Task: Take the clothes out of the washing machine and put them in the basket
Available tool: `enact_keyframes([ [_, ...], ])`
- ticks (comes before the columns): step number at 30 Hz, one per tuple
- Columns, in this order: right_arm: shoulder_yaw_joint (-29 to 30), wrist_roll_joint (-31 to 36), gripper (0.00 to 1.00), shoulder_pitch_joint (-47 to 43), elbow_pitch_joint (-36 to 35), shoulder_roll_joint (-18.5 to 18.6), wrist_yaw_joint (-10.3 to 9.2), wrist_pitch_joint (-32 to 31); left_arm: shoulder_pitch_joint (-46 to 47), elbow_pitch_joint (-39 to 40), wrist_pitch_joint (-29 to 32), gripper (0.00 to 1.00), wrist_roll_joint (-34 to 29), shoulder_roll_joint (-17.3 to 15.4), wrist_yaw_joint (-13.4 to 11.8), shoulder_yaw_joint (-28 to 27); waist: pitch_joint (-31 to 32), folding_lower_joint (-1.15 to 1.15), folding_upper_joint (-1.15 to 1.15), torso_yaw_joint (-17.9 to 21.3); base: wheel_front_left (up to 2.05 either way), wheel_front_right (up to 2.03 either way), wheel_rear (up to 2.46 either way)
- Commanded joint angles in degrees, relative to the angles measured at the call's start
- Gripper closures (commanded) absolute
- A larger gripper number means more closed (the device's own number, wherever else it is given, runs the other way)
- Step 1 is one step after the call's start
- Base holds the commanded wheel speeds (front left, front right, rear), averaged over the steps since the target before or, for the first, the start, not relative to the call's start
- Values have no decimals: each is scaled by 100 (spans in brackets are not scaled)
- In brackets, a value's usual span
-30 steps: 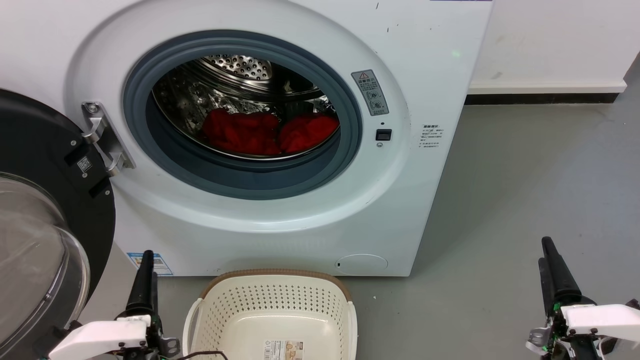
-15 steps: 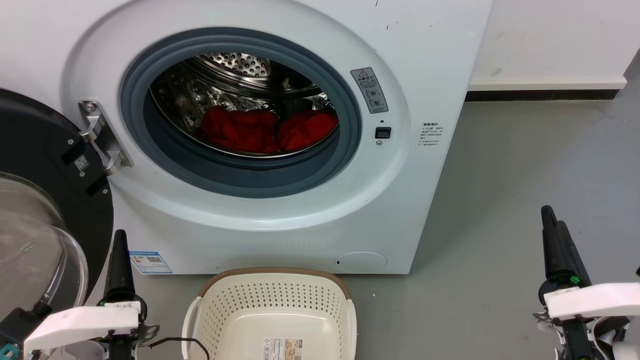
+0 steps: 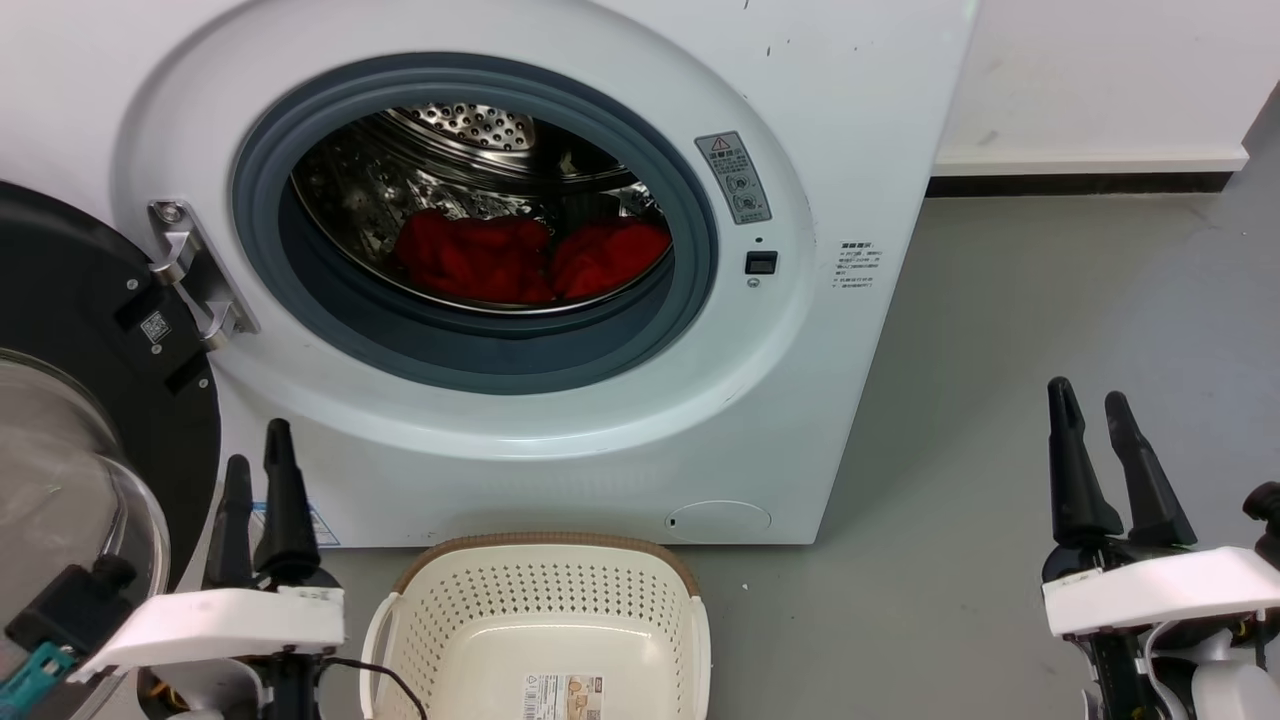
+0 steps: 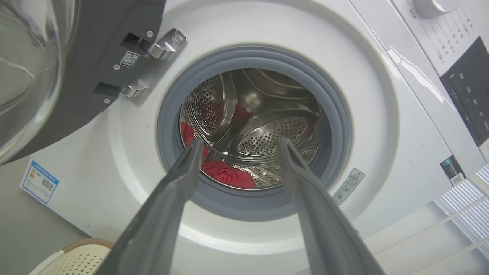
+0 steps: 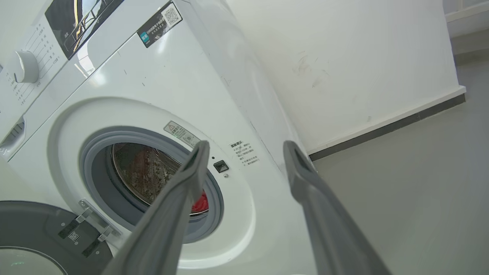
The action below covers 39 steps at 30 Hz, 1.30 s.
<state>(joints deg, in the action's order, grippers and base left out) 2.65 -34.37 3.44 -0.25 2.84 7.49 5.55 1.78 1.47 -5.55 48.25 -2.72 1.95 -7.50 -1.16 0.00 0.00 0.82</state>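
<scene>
Nearest, the left gripper (image 3: 257, 445) and right gripper (image 3: 1086, 392) flank the empty basket (image 3: 545, 545), both with fingers spread and holding nothing, seemingly ready to reach. Beyond, the washing machine (image 3: 560, 470) has its door (image 3: 90, 320) swung aside, leaving the red clothes (image 3: 530, 260) reachable low in the steel drum (image 3: 470, 130).

You see a grey floor (image 3: 1050, 330). The big white washing machine (image 3: 480, 440) stands on it, far back. The basket (image 3: 545, 600) sits near, just in front.

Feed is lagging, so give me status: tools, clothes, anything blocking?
Left tool open, right tool open, both empty. Clothes inside washing machine, basket without clothes. Door open, nothing blocking the opening.
</scene>
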Motion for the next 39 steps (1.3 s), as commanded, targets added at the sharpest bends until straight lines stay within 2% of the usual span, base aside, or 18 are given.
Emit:
enact_keyframes([
  [1,-33,241,0,49,-145,10,0,58,20,159,-55,0,-256,-15,-38,74,-4,0,0,4,0,0,0],
  [16,-177,1700,0,-4,-331,9,0,302,-106,503,-302,0,-1787,-17,-403,595,-49,0,0,27,0,0,0],
  [27,-245,2529,0,-56,-101,8,0,461,-191,349,-457,0,-2605,-18,-429,778,-44,0,0,43,0,0,0],
  [39,-277,3256,0,-61,-125,7,0,619,-236,297,-617,0,-3454,-143,-610,1082,-61,0,0,71,0,0,0],
])
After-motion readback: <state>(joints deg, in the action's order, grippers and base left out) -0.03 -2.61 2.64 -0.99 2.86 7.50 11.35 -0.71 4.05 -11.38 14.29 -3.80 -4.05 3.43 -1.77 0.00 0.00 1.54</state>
